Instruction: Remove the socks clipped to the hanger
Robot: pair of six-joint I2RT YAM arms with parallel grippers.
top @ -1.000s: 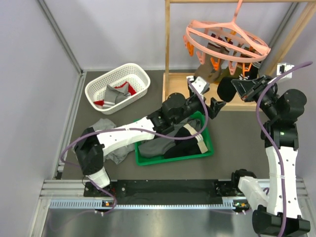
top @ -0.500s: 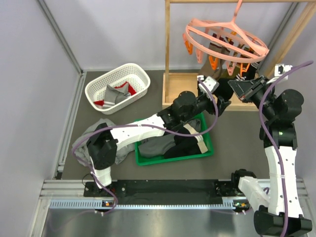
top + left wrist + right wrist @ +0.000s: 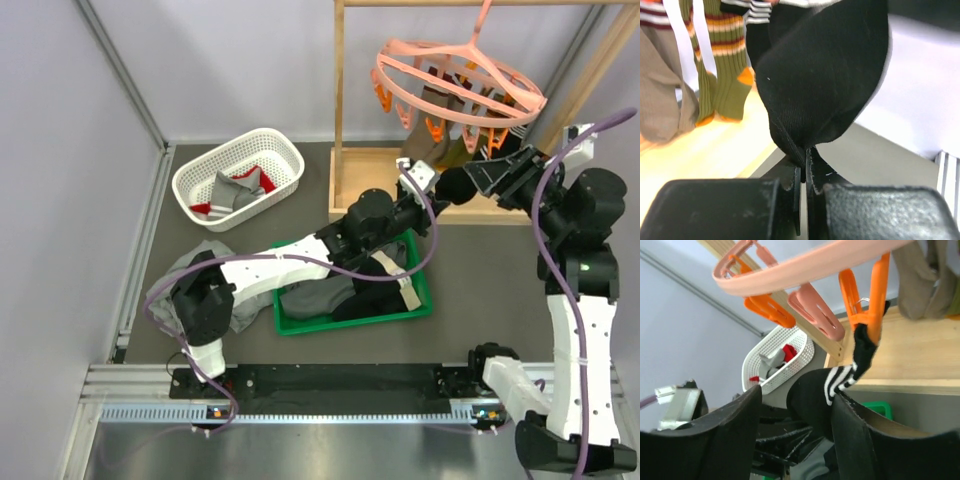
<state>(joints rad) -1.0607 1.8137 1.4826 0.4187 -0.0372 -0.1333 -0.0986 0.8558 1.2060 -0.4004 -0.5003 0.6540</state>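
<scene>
The left gripper point(image 3: 803, 172) is pinched shut on the toe of the black sock point(image 3: 825, 75), which hangs lengthwise from the orange clip point(image 3: 871, 305), apparently just above the right gripper point(image 3: 797, 397), parted and empty.

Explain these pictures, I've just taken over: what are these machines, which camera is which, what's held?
Two robot arms stand at the table's near edge. The wide picture looks down from above and behind them; the others come from a camera on each wrist. The left claw is shut on the lower end of a black sock, whose striped cuff hangs from an orange clip on the pink hanger. The right claw stands open around that cuff. On the table: a white basket with socks, a green tray of garments.
</scene>
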